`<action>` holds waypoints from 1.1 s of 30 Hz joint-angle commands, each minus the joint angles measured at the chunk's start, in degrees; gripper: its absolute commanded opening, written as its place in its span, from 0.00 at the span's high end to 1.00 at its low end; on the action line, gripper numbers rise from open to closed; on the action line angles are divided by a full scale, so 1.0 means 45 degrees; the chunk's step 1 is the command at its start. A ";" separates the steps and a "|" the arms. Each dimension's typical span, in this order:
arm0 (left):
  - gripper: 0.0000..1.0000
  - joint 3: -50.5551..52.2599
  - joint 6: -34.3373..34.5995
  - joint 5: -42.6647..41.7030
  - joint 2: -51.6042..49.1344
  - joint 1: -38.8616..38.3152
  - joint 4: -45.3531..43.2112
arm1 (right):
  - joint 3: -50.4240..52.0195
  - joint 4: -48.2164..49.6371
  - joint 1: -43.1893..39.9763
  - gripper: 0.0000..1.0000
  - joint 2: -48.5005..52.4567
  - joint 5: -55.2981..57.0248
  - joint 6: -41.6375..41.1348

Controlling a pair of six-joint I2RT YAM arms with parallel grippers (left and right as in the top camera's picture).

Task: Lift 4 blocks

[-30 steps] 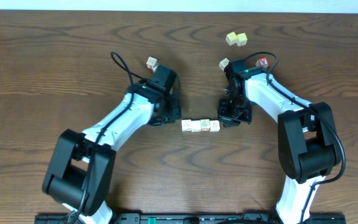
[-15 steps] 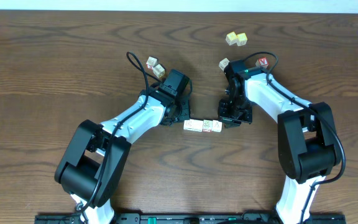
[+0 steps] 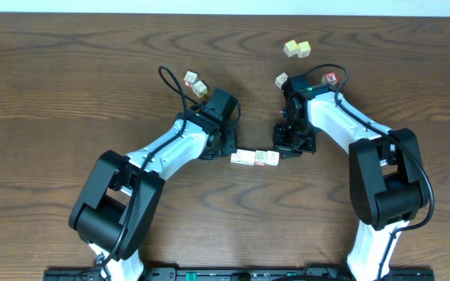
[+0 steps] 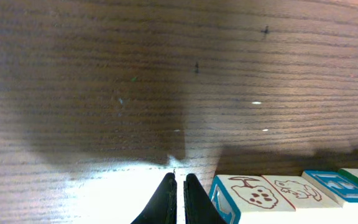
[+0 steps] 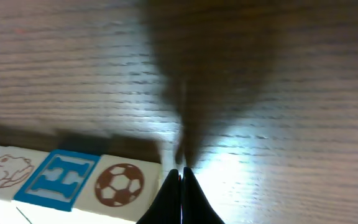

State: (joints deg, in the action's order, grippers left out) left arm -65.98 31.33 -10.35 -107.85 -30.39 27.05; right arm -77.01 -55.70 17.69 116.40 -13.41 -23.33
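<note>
Blocks (image 3: 253,158) lined in row mid-way between desk (image 3: 69,78) side edges; left jaws, right jaws closed empty, placed beside row ends, likely for squeezed lift.

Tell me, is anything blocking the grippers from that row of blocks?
Nothing visible. The left gripper sits shut close beside one end of the row of blocks, and the right gripper is shut close beside the other end. Only bare table shows in the small gaps.
</note>
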 commanded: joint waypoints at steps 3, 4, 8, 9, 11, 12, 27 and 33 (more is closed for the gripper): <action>0.93 0.0087 0.0447 -0.0219 -0.0107 0.0005 0.0117 | 0.0068 0.0238 0.0204 0.99 -0.0282 -0.0335 0.0447; 0.93 0.0087 0.0452 -0.0219 -0.0107 0.0005 0.0126 | 0.0068 0.0248 0.0233 0.99 -0.0282 -0.0340 0.0486; 0.93 0.0087 0.0447 -0.0267 -0.0107 0.0005 0.0296 | 0.0068 0.0253 0.0272 0.99 -0.0282 -0.0345 0.0865; 0.93 0.0087 0.0457 -0.0272 -0.0107 0.0005 0.0369 | 0.0068 0.0257 0.0282 0.99 -0.0282 -0.0340 0.1083; 0.93 0.0087 0.0447 -0.0423 -0.0107 0.0010 0.0486 | 0.0068 0.0287 0.0282 0.99 -0.0282 -0.0340 0.1307; 0.93 0.0087 0.0447 -0.0568 -0.0107 0.0010 0.0510 | 0.0068 0.0306 0.0282 0.99 -0.0282 -0.0340 0.1394; 0.93 0.0092 0.0442 -0.0928 -0.0107 0.0010 0.0520 | 0.0068 0.0520 0.0282 0.99 -0.0282 -0.0797 0.0884; 0.93 0.0092 0.0437 -0.0923 -0.0112 0.0010 0.0631 | 0.0068 0.0355 0.0282 0.99 -0.0282 -0.0355 0.0699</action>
State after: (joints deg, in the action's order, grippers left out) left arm -65.98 33.04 -13.87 -107.85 -30.39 29.47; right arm -77.01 -53.63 18.39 116.40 -16.01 -19.09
